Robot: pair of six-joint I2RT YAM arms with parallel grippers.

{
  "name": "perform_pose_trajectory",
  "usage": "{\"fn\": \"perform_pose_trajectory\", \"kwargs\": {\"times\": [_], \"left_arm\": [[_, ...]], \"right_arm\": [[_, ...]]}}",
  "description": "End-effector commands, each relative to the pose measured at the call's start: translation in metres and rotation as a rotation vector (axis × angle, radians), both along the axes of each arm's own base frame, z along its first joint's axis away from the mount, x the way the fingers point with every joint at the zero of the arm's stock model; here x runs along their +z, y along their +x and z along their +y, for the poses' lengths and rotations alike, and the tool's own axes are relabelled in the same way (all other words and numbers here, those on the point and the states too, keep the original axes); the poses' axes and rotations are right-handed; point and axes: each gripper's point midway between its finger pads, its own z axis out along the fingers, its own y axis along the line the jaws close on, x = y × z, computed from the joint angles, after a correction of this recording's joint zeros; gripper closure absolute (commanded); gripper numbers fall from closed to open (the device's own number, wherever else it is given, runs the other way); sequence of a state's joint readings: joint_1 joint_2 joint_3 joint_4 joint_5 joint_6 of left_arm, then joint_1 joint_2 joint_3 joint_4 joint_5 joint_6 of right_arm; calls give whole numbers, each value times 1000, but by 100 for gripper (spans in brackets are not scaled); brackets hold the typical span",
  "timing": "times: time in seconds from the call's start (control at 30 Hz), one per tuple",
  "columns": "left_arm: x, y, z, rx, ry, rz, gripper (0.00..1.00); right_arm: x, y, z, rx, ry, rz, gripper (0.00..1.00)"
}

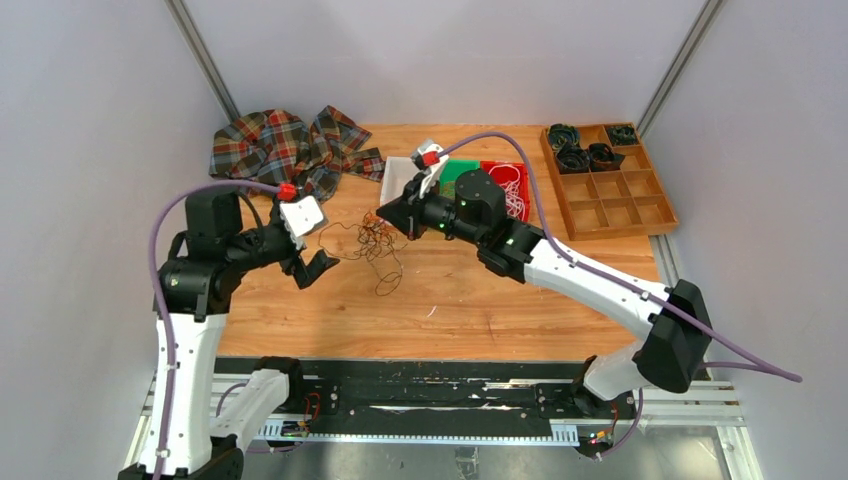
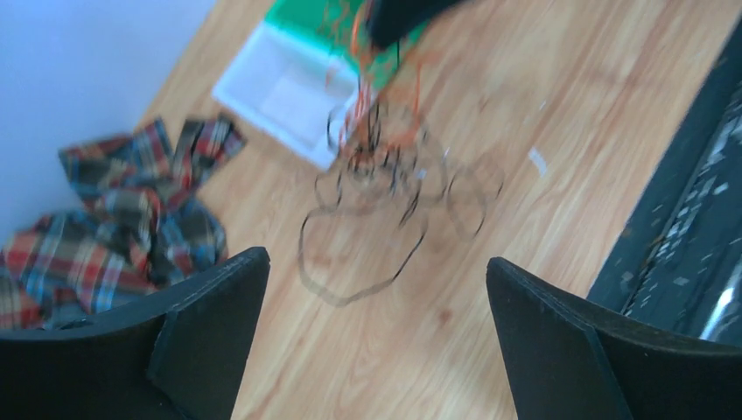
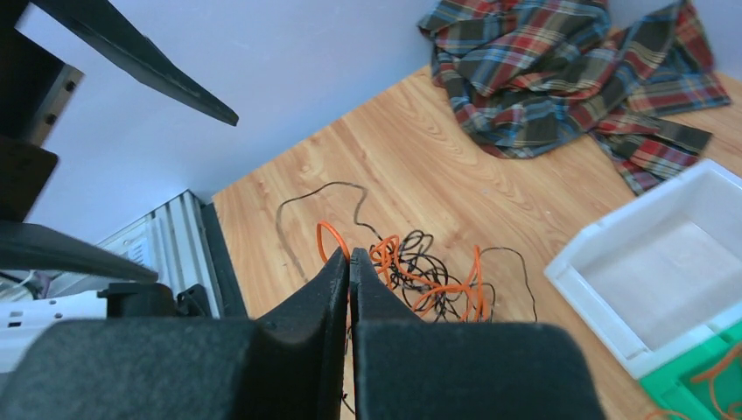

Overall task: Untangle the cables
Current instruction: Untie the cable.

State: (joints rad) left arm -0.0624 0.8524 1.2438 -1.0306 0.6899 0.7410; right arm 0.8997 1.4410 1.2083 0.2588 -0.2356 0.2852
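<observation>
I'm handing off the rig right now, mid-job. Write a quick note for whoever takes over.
Left gripper: open, empty, beside the tangle.
Right gripper: shut, apparently on an orange cable at the tangle.
Tangle: orange and black cables knotted above mid-table, near the white bin.
Done: white cables lie in the red bin.
Left: separate orange from black.

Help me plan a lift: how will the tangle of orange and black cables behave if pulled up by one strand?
Probably floppy: the cables hang in loose, irregular loops from the right gripper. Likely very light, being string-thin. Orange and black loops interlace, so one pulled strand would probably drag the clump along rather than slide free.
</observation>
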Motion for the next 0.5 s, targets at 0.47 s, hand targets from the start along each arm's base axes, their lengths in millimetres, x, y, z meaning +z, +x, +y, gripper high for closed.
{"fn": "perform_pose_trajectory", "kwargs": {"times": [0.47], "left_arm": [[-32,-24,-32,-266,-79,32,16]], "right_arm": [[12,-65,43,213,-51,-29,99]]}}
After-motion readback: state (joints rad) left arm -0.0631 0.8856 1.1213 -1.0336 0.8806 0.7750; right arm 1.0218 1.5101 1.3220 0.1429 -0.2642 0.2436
